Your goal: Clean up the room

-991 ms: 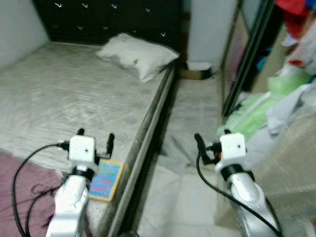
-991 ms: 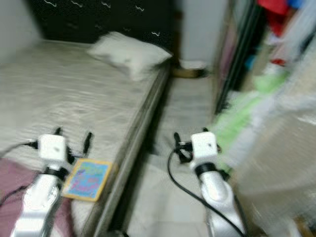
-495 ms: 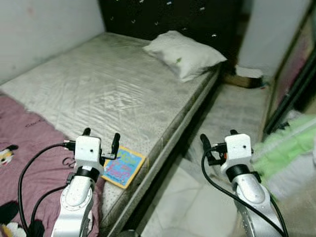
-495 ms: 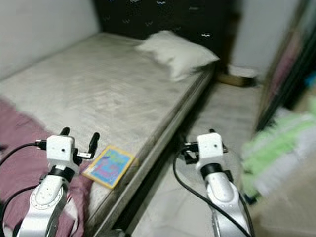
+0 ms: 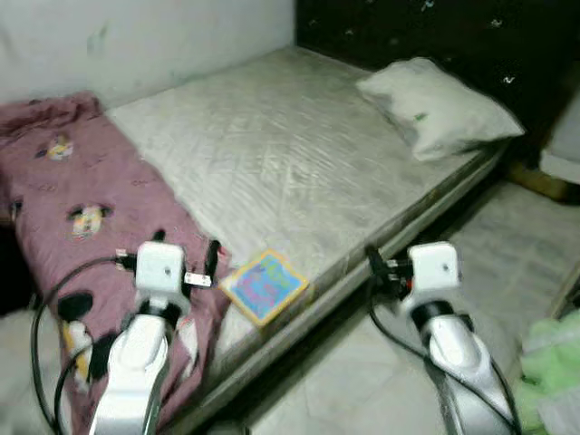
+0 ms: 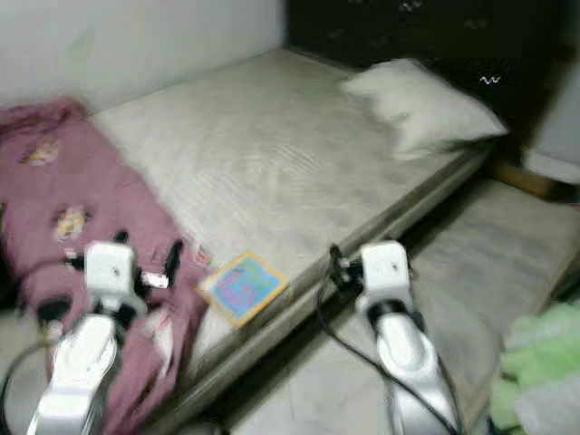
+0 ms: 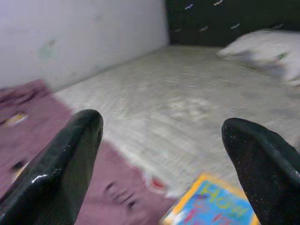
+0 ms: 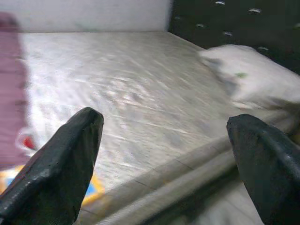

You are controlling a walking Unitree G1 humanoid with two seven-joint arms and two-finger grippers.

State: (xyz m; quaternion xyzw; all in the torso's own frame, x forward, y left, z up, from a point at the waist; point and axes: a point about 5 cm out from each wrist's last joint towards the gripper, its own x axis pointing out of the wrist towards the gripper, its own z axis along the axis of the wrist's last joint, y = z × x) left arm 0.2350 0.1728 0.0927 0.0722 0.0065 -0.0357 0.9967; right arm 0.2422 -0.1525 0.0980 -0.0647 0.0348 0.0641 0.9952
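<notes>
A colourful picture book (image 5: 265, 285) lies flat on the grey mattress (image 5: 272, 154), close to its near edge. A pink cartoon-print blanket (image 5: 72, 199) is crumpled over the left end of the bed and hangs down its side. A white pillow (image 5: 437, 107) rests by the black headboard (image 5: 408, 27). My left gripper (image 5: 177, 254) hovers over the blanket's edge, just left of the book, open and empty; the left wrist view has the book (image 7: 215, 206) between its fingers (image 7: 65, 164). My right gripper (image 5: 388, 268) is open and empty beside the bed's edge, right of the book.
Pale tiled floor (image 5: 362, 390) runs along the bed on the right. A heap of light green cloth (image 5: 555, 362) lies at the lower right. A white wall (image 5: 136, 36) backs the far side of the bed.
The whole view has swung left: the wardrobe and clothes pile slid out, the pink blanket and wall came in. Both grippers stay open and empty, held as before.
</notes>
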